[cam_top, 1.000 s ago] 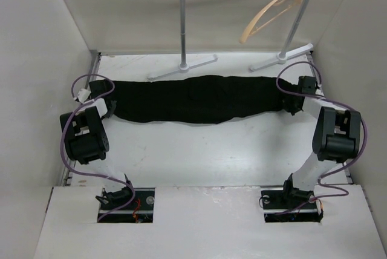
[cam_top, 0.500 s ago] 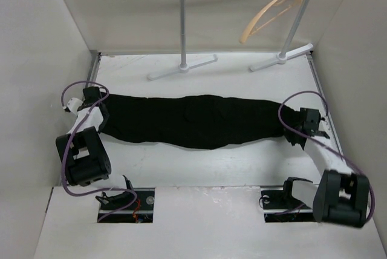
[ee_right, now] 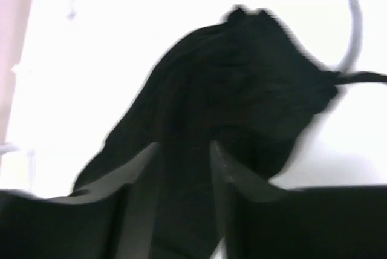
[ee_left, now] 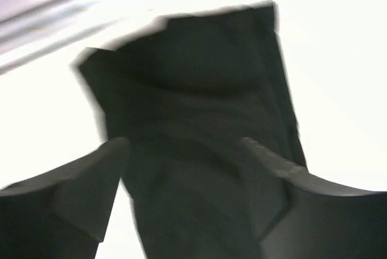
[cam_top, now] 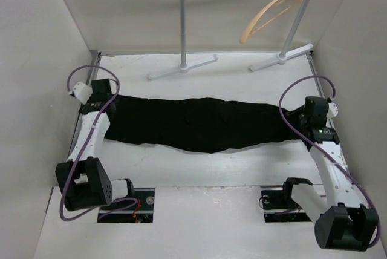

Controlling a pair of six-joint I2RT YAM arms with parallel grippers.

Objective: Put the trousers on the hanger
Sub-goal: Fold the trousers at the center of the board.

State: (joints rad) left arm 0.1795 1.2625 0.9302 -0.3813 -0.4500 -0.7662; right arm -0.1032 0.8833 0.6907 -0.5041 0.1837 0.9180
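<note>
The black trousers [cam_top: 199, 124] lie flat in a long strip across the table, left to right. My left gripper [cam_top: 101, 100] hovers over their left end, jaws wide open, and the cloth [ee_left: 199, 71] lies below the fingers [ee_left: 184, 144], not pinched. At the right end my right gripper [cam_top: 304, 115] is open too, jaws a narrower way apart, with the bunched cloth [ee_right: 242, 71] beneath them [ee_right: 184, 146]. The light tan hanger [cam_top: 269, 12] hangs tilted from the rail at the back right, well away from both grippers.
A white rail stand [cam_top: 183, 23] with two posts and splayed feet [cam_top: 181, 67] stands along the back of the table. Pale walls close in the left [cam_top: 42, 59] and right sides. Purple cables loop beside each wrist.
Both grippers went from shut to open, letting go of the trousers' ends. The trousers were drawn nearer and now lie on the table. Both forearms stretch further out.
</note>
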